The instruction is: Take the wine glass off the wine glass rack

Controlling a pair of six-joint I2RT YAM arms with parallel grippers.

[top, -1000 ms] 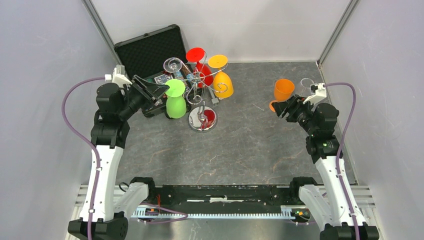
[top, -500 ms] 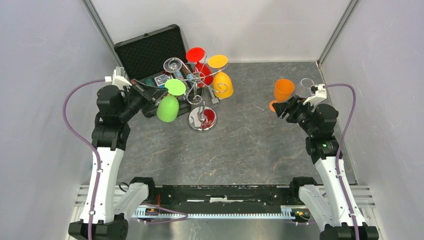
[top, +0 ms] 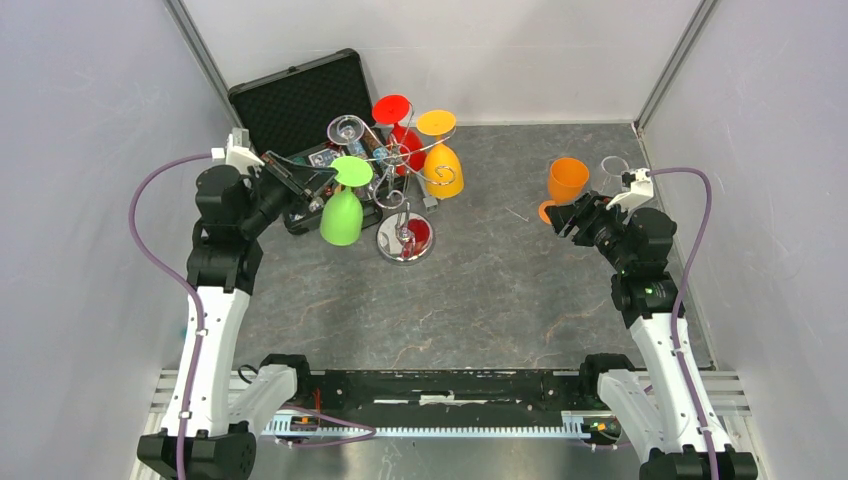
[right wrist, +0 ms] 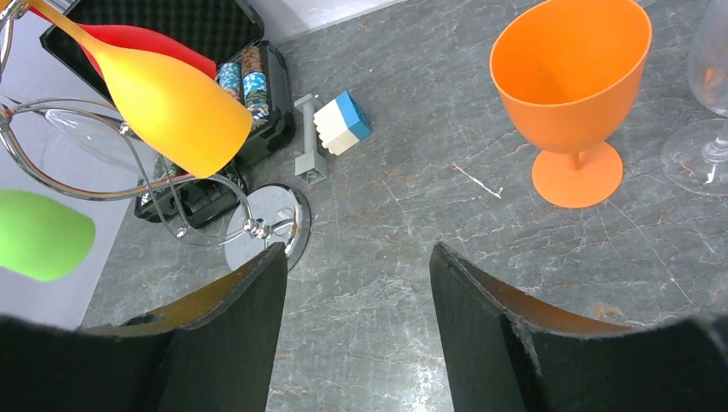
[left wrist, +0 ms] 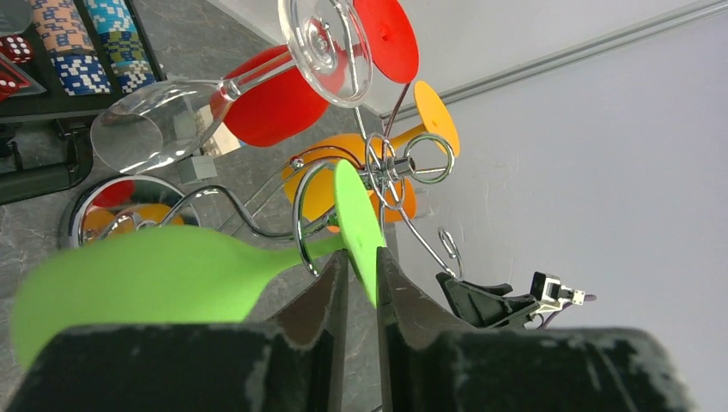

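Left fingers (left wrist: pixel 342 279) nearly together, standing on either side of the thin foot disc of the green wine glass (left wrist: pixel 154 275). The disc's edge runs into the narrow gap between them. A firm pinch cannot be confirmed from these views.

Glass is on the wine glass rack (left wrist: pixel 378 163), hung bowl down and tilted. Long axis: the stem leaves the foot at the fingertips and runs out to the side of the fingers, through the curled wire hook just beside them, to the bowl hanging lower and further out.

Judgement: the release turns on drawing the stem out along the hook's open end, not lifting straight up.

Left arm is the nearer, already at the glass. Right fingers (right wrist: pixel 257 292) apart, holding nothing, well away across the counter (top: pixel 480 300). An orange goblet (right wrist: pixel 571 86) stands upright ahead of them.

Writing: none legible. Chips in the black case (top: pixel 290 100) show patterns only. No brand seen.
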